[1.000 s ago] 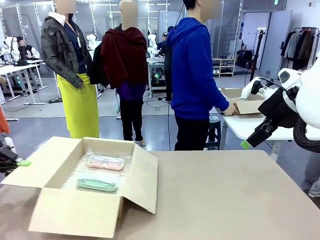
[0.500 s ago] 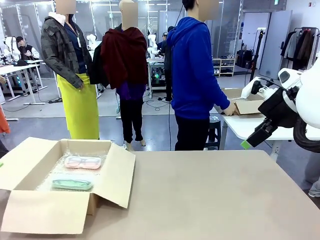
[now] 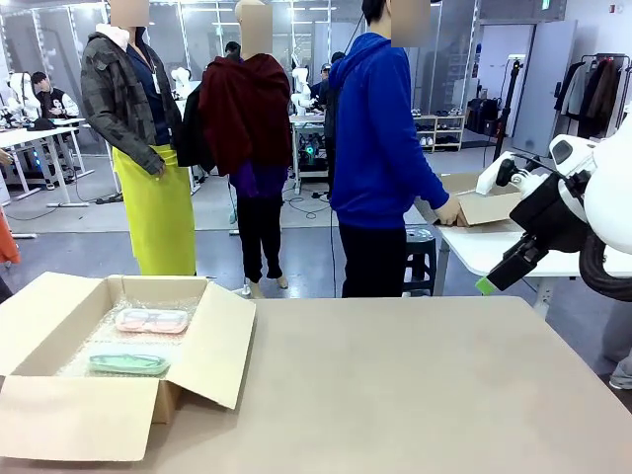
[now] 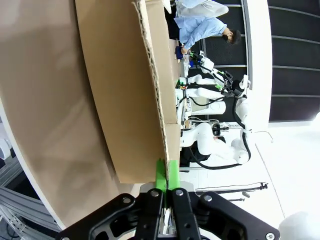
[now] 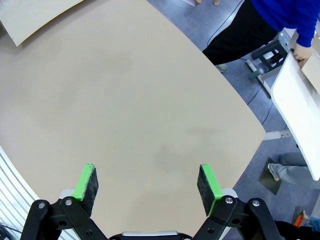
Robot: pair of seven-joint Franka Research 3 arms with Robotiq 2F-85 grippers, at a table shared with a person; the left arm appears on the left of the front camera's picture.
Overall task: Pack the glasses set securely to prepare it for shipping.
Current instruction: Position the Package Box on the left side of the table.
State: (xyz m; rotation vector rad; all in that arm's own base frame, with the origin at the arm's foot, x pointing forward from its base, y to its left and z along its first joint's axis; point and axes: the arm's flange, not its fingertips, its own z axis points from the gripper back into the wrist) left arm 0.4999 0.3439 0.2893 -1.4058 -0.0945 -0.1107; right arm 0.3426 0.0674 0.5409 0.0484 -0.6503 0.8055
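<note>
The box slides toward the robot's left side of the counter (image 3: 425, 385).

The big brown box (image 3: 94, 420) now sits nearer the counter's left edge than it did a second ago, flaps open. Inside, on bubble wrap (image 3: 99, 341), lie the 2 cases: the pink case (image 3: 151, 320) at the back, the mint case (image 3: 128, 363) in front. The left pincer (image 4: 167, 175) is squeezed closed on a box flap (image 4: 150, 90), so it seems to be pulling the box. The right pincer (image 5: 147, 184) hangs wide open, holding nothing. Closing the flaps looks like the job left.
</note>
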